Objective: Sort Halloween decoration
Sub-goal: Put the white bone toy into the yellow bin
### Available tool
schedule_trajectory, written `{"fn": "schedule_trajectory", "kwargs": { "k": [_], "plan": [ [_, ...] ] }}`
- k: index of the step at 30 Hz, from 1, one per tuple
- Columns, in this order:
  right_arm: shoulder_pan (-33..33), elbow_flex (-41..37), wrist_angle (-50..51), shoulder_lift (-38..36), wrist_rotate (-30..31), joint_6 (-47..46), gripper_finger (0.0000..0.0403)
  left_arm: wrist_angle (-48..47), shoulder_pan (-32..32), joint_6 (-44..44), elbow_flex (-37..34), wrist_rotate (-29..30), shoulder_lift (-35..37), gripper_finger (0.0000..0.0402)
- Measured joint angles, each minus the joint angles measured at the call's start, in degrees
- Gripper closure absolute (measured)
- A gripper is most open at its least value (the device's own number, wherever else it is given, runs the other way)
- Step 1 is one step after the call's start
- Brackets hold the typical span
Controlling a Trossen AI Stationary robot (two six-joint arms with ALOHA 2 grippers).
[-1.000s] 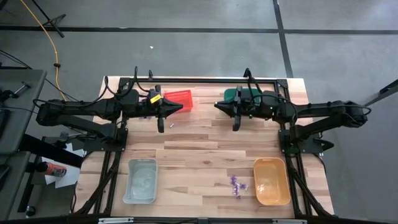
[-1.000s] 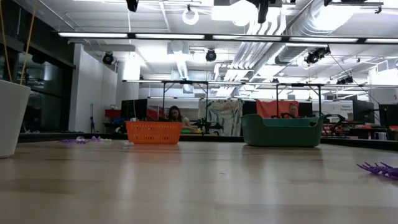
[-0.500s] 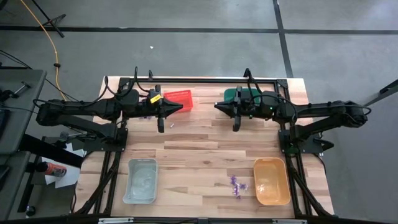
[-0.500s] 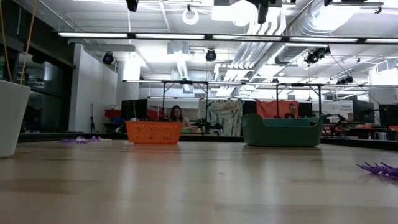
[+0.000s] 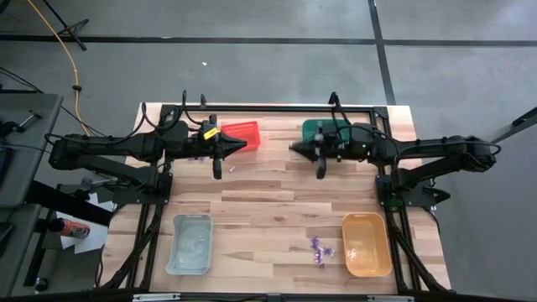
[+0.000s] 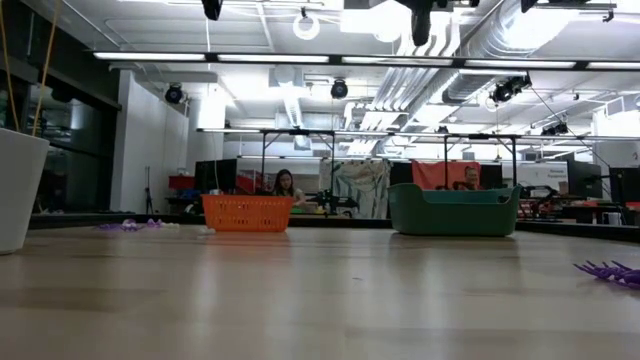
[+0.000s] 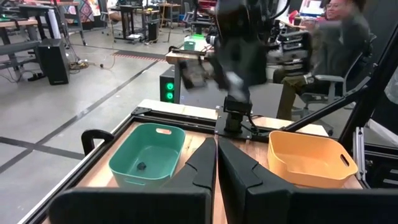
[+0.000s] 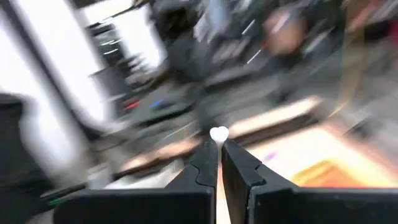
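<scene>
Several tiny purple spiky trinkets point(image 5: 317, 249) lie on the table by the near edge, beside the orange bin point(image 5: 367, 244); the low view shows them at its right point(image 6: 608, 270). More purple trinkets point(image 6: 130, 225) lie at the far side, next to the red bin point(image 5: 240, 134). A small dark trinket point(image 7: 142, 165) rests on the floor of the green bin point(image 7: 148, 152). My left gripper point(image 5: 220, 152) hovers shut beside the red bin. My right gripper point(image 5: 307, 149) hovers by the green bin point(image 5: 314, 127), shut and empty.
A clear bin point(image 5: 190, 243) stands at the near left of the table, seen as a pale wall point(image 6: 20, 190) in the low view. A small pale bit point(image 5: 232, 167) lies near the left gripper. Bare wood stretches across the table's middle. People sit in the room behind.
My right gripper has shifted slightly toward the table's near edge, uncovering a little more of the green bin. The trinkets and bins have stayed where they were.
</scene>
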State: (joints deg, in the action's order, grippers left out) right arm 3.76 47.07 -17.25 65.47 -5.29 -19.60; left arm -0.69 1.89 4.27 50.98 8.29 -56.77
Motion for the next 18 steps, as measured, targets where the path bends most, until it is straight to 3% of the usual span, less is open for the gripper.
{"fn": "schedule_trajectory", "kwargs": {
  "k": [4,7,13,18],
  "plan": [
    [-3.0,0.0,11.8,0.0,-21.0,-16.3,0.0403,0.0,0.0,0.0,0.0,0.0,0.0,0.0396],
    [-9.0,0.0,24.4,0.0,-30.3,-24.8,0.0403,0.0,0.0,0.0,0.0,0.0,0.0,0.0396],
    [-26.2,0.0,45.2,-0.3,-29.8,-37.5,0.0403,0.0,0.0,0.0,0.0,0.0,0.0,0.0396],
    [-38.0,0.0,55.2,-0.2,-18.5,-49.3,0.0403,0.0,0.0,0.0,0.0,0.0,0.0,0.0396]
  ]
}}
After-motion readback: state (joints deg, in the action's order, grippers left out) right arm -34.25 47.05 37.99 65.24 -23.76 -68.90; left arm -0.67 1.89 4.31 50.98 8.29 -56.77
